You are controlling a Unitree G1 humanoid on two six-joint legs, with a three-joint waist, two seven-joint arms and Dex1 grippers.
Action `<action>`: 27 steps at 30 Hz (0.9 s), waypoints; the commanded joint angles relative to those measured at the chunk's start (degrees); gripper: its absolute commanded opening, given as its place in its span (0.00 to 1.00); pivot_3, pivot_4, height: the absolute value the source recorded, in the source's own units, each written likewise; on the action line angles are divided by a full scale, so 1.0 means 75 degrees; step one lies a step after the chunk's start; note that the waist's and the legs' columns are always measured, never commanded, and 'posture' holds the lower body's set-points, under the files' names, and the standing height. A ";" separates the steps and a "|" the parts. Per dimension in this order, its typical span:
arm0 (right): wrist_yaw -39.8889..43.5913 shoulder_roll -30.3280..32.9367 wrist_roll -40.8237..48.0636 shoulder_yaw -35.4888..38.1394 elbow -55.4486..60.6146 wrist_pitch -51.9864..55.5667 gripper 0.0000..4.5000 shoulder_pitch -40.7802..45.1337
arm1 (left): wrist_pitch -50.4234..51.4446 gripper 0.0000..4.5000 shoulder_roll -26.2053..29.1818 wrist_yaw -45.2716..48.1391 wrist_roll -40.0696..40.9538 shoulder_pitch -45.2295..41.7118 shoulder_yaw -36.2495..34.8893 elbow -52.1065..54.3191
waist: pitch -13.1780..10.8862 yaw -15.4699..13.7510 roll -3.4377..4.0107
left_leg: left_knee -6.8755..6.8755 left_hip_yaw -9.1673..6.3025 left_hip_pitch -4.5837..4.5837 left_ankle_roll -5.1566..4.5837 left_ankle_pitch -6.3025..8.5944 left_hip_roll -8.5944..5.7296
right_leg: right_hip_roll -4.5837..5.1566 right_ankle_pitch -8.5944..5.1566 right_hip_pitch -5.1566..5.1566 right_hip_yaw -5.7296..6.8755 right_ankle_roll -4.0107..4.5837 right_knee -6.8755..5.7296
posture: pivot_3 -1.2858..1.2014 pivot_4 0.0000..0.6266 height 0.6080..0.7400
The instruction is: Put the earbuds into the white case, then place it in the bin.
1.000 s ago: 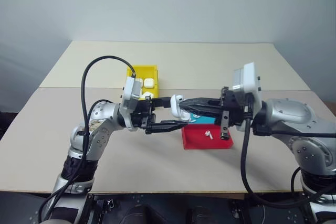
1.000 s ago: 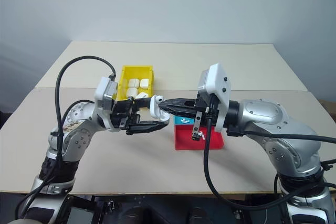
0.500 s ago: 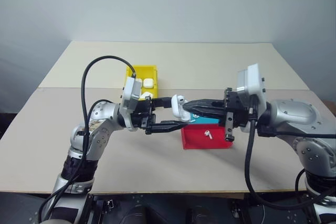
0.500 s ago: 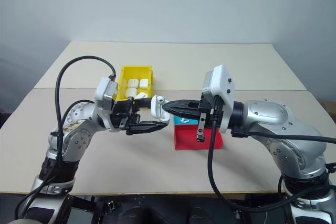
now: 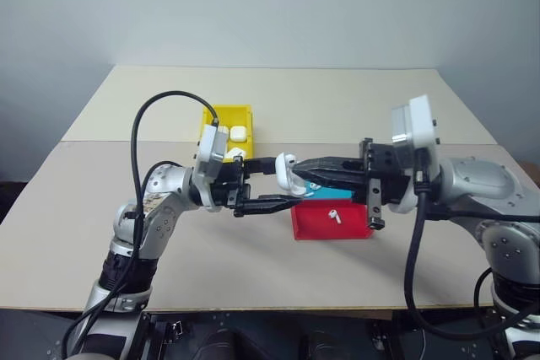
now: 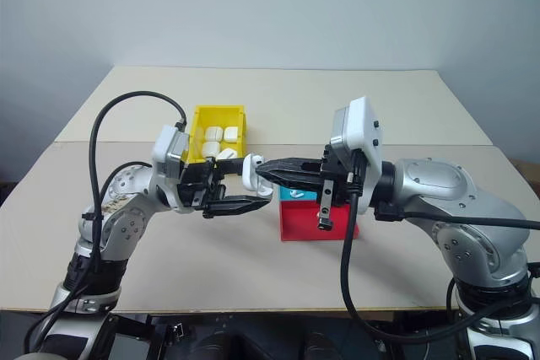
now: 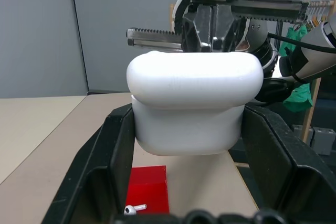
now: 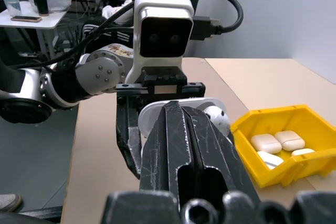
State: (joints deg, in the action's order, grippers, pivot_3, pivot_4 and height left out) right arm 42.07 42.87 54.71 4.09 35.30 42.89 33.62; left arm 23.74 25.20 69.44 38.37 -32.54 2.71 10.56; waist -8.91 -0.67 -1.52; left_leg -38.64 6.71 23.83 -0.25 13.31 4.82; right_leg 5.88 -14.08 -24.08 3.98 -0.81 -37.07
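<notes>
Above the red shallow tray [image 5: 332, 220] holding one tiny white earbud [image 5: 334, 216], the left end effector [image 5: 283, 190] clamps the glossy white rounded case [image 5: 285, 172], the closed right end effector [image 5: 297, 176] touching it, before the yellow plastic bin [image 5: 229, 128]

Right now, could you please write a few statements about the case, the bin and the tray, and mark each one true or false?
1. The left hand holds a white case above the table. True.
2. The yellow bin is empty. False: several white cases lie in it.
3. One earbud lies on the red tray. True.
4. The right hand is open wide over the bin. False: it is shut, its tips at the held case.
5. The held case rests inside the bin. False: it is in the air, between the two hands.
</notes>
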 commanded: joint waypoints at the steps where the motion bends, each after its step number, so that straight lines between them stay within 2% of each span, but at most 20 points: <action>1: -0.0123 -0.0024 0.0032 0.0144 0.0059 -0.0039 0.01 0.0256 | -0.0083 0.62 -0.0002 0.0004 0.0128 0.0000 -0.0022 0.0347 | 0.0000 0.0000 0.0000 | 0.0000 0.0000 0.0000 0.0000 0.0000 0.0000 | 0.0000 0.0000 0.0000 0.0000 0.0000 0.0000 | 0.52 0.24 1.00; 27: 0.0101 0.0046 -0.0355 0.0076 -0.0070 -0.0129 0.01 0.0142 | -0.0069 0.62 0.0042 0.0048 0.0184 0.0024 -0.0048 0.0499 | 0.0000 0.0000 0.0000 | 0.0000 0.0000 0.0000 0.0000 0.0000 0.0000 | 0.0000 0.0000 0.0000 0.0000 0.0000 0.0000 | 0.52 0.24 1.00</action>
State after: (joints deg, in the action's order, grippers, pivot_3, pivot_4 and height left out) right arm 42.76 42.75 52.40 3.01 34.35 42.91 34.56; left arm 23.83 25.29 69.42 38.43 -32.31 2.76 11.65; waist -8.91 -0.67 -1.52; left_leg -38.64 6.71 23.83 -0.25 13.31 4.82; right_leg 5.88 -14.08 -24.08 3.98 -0.81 -37.07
